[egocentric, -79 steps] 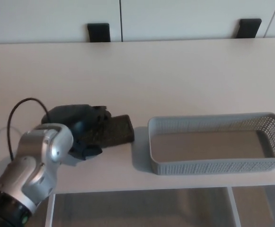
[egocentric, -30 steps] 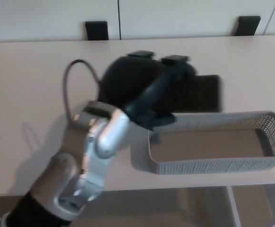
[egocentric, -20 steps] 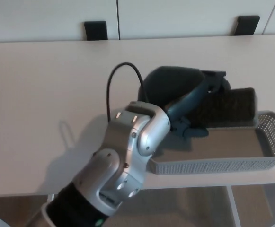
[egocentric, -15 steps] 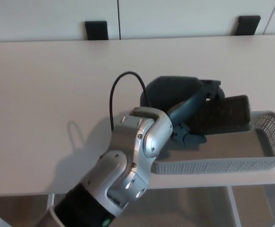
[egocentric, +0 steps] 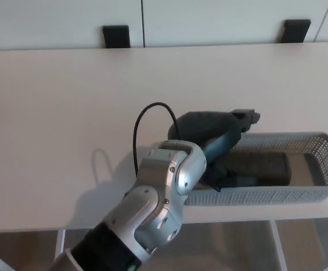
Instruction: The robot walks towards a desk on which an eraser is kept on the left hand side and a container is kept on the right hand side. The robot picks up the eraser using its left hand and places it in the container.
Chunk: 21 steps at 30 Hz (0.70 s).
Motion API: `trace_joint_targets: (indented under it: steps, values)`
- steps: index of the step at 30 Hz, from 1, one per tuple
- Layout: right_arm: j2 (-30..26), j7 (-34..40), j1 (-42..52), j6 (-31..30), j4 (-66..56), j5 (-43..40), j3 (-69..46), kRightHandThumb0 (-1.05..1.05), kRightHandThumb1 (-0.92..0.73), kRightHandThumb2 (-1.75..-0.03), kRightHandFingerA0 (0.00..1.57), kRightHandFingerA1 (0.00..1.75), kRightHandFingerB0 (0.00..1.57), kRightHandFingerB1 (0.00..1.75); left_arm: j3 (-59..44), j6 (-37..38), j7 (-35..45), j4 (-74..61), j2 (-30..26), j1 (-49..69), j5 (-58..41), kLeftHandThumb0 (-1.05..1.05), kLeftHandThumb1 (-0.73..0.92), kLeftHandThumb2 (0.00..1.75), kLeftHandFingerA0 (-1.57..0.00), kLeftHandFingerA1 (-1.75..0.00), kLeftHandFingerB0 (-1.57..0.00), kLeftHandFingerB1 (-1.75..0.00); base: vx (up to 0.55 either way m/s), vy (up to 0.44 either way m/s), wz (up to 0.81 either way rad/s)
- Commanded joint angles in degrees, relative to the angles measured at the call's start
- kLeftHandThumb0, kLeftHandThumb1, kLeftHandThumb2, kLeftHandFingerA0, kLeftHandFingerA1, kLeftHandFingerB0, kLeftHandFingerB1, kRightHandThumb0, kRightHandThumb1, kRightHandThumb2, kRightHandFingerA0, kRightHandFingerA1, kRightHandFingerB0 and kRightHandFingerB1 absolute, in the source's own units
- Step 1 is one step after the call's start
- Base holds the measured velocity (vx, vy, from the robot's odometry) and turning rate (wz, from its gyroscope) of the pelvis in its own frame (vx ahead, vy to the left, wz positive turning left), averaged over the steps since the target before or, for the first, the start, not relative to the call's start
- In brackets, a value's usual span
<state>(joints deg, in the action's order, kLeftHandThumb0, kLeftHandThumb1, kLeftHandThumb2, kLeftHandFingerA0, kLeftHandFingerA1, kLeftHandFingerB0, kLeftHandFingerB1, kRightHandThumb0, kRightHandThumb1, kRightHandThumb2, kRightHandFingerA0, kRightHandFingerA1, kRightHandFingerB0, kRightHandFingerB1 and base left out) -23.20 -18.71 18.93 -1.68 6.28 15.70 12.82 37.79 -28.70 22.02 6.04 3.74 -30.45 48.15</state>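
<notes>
From my head camera I see my left hand (egocentric: 220, 144) reaching in from the near left and hanging over the left end of the grey mesh container (egocentric: 316, 192), which sits at the near right edge of the pale desk (egocentric: 68, 101). The dark eraser (egocentric: 262, 167) lies low inside the container, lengthwise along its floor, with its left end under my fingers (egocentric: 231, 179). Those fingers have opened and let go of the eraser. My silver forearm (egocentric: 158, 209) covers the container's near left corner, and a thin black cable (egocentric: 144, 121) loops up from the wrist over the desk. Two black brackets (egocentric: 116, 36) sit at the far edge against the white wall. My right hand does not show.
</notes>
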Motion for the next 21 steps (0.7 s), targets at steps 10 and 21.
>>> trace_joint_targets:
  steps: [10,21]
  values:
    - [-1.71,-1.35,-0.20,-2.11,-1.50,0.74,0.54,-0.22,-0.43,-0.53,0.87,0.50,0.69,0.46,-4.06,0.65,5.38,-23.90,-8.54,2.55,0.67,-1.01,0.71,1.13,0.00,-0.03,0.00,-0.04,0.00,0.000,0.00]
    - [-2.39,-1.51,1.46,-0.24,0.33,0.65,0.90,-0.23,-0.43,-0.52,0.85,0.50,0.69,0.46,-45.49,-3.58,28.88,-66.04,-15.65,14.04,-41.06,-0.91,0.61,1.03,0.00,-0.14,-0.12,-0.29,0.00,0.000,0.00]
